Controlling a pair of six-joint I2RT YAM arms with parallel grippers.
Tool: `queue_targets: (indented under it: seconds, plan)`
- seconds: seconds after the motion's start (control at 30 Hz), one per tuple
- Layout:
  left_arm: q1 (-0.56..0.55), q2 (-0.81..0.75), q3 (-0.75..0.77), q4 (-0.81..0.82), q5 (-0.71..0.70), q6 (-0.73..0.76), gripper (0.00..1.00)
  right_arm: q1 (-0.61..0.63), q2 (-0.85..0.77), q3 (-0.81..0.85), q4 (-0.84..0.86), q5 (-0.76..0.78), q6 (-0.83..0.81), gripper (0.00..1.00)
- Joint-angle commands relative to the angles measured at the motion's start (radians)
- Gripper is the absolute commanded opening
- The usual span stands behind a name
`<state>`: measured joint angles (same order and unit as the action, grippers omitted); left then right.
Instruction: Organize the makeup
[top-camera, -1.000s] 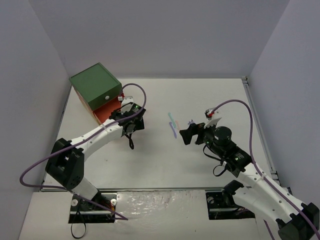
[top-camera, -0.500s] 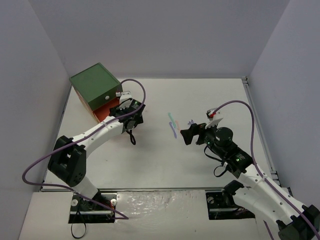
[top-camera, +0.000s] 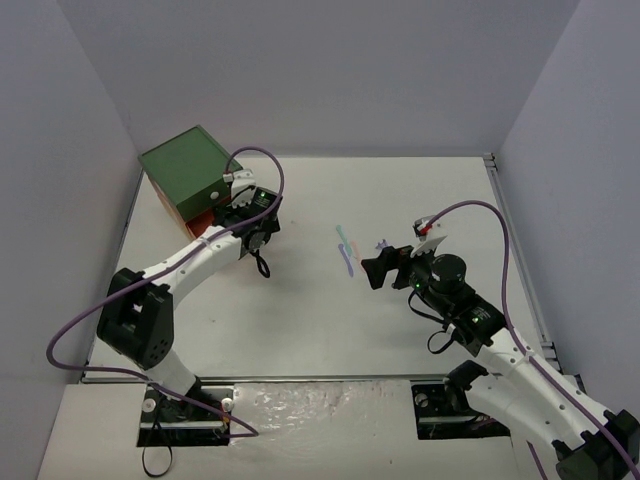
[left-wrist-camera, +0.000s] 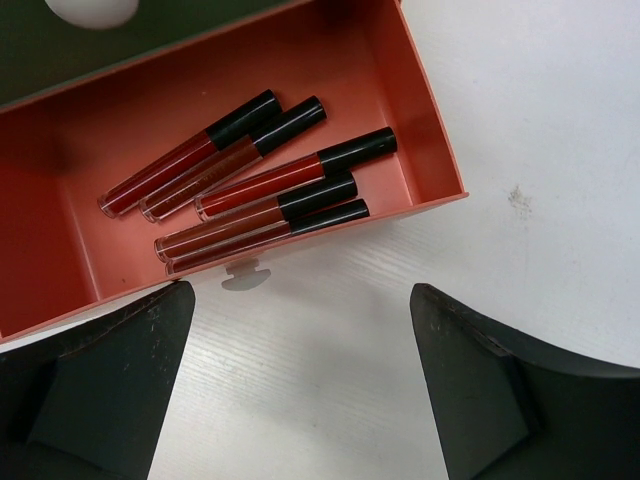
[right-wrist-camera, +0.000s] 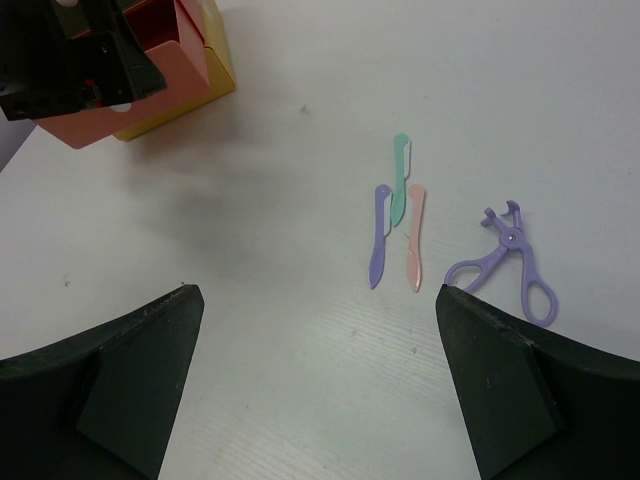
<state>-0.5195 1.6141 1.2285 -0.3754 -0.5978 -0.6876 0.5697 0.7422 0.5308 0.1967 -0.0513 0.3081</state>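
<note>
Several dark-red sticks with black caps (left-wrist-camera: 262, 190) lie in the open orange drawer (left-wrist-camera: 60, 170) of the green-topped box (top-camera: 188, 170). My left gripper (left-wrist-camera: 300, 300) is open and empty just in front of the drawer's small knob (left-wrist-camera: 240, 275); in the top view it (top-camera: 248, 222) is at the box's front. A teal tool (right-wrist-camera: 401, 190), a purple tool (right-wrist-camera: 379, 235) and a pink tool (right-wrist-camera: 414, 238) lie side by side on the table, with a purple scissor-handled tool (right-wrist-camera: 510, 265) to their right. My right gripper (right-wrist-camera: 320, 295) is open and empty, hovering short of them (top-camera: 346, 250).
The box and its drawer (right-wrist-camera: 170, 70) show at the top left of the right wrist view, with the left gripper's body (right-wrist-camera: 70, 60) in front. White walls enclose the table on the left, back and right. No sponges or dark green piece show.
My left gripper has moved up and left toward the box, and less of the orange drawer now shows in the top view. The right arm has barely moved.
</note>
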Motion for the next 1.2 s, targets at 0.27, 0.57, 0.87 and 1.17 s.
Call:
queue_targets:
  seconds: [0.27, 0.57, 0.87, 1.17]
  plan:
    - [0.084, 0.046, 0.078, 0.182, -0.043, 0.164, 0.87, -0.007, -0.003, -0.007, 0.061, 0.016, -0.014, 1.0]
    - [0.114, 0.08, 0.081, 0.268, -0.037, 0.244, 0.87, -0.007, 0.003, -0.008, 0.063, 0.017, -0.015, 1.0]
    - [0.132, 0.109, 0.08, 0.316, -0.06, 0.304, 0.87, -0.007, 0.004, -0.009, 0.061, 0.013, -0.017, 1.0]
    - [0.148, 0.131, 0.083, 0.343, -0.062, 0.361, 0.87, -0.008, 0.01, -0.009, 0.063, 0.011, -0.017, 1.0]
